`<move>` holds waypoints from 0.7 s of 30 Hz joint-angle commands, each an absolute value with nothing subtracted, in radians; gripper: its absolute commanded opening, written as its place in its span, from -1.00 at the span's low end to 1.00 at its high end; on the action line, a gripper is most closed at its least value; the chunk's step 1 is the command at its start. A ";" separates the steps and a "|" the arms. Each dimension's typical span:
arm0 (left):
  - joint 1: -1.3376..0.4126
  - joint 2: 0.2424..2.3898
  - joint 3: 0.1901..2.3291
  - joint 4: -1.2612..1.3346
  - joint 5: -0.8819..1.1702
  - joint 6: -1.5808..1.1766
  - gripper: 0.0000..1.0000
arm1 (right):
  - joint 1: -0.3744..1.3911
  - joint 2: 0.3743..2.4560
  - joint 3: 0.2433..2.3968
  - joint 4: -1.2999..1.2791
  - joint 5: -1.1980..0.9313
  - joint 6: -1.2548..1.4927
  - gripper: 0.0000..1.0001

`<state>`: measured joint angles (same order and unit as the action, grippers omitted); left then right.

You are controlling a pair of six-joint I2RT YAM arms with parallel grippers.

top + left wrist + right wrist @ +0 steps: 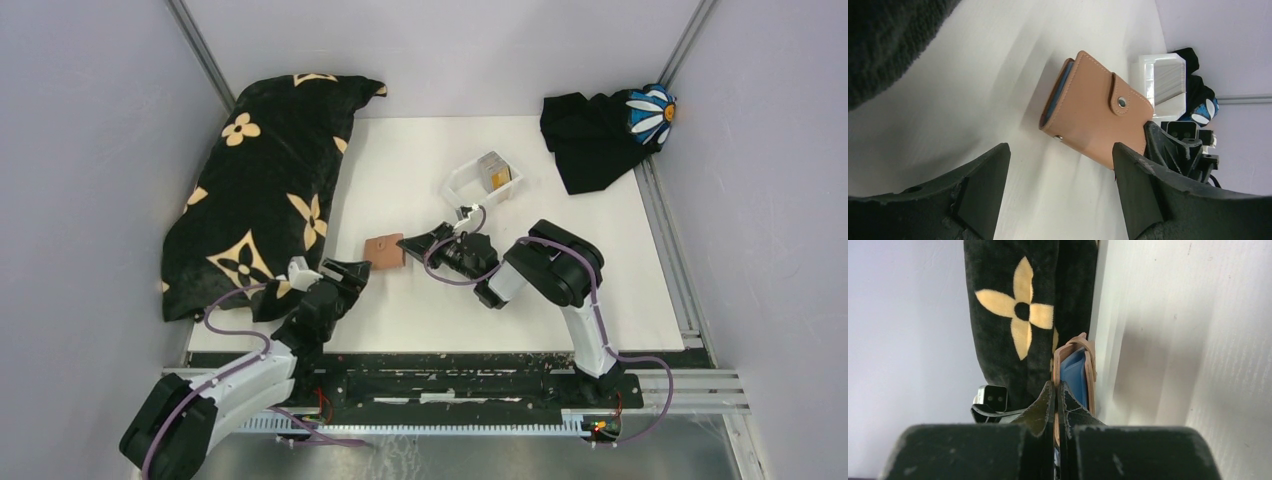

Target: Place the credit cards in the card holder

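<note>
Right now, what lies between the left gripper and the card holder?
Nothing but bare white table. The open left gripper faces the card holder with no object in the gap. The left wrist view shows it best, and the top view agrees.

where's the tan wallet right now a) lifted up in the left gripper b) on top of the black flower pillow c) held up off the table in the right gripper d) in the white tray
C: the card holder is held up off the table, with the open left gripper on one side of it and the shut right gripper holding it on the other.
</note>
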<state>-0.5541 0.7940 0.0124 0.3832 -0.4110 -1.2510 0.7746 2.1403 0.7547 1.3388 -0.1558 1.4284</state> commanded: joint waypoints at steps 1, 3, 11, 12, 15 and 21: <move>-0.564 0.856 0.008 0.515 -0.448 -1.320 0.62 | 0.774 2.071 0.779 1.440 -0.149 1.491 -0.99; -0.568 0.888 0.018 0.543 -0.461 -1.326 0.61 | 0.776 2.065 0.777 1.441 -0.147 1.499 -0.99; -0.584 0.994 0.074 0.620 -0.514 -1.338 0.56 | 0.784 2.058 0.767 1.442 -0.143 1.541 -0.99; -0.585 0.999 0.076 0.628 -0.522 -1.342 0.55 | 0.785 2.058 0.766 1.442 -0.143 1.545 -0.99; -0.588 1.003 0.077 0.652 -0.551 -1.347 0.52 | 0.787 2.055 0.762 1.441 -0.143 1.553 -0.99; -0.591 1.010 0.086 0.683 -0.567 -1.338 0.45 | 0.790 2.063 0.765 1.442 -0.140 1.577 -0.99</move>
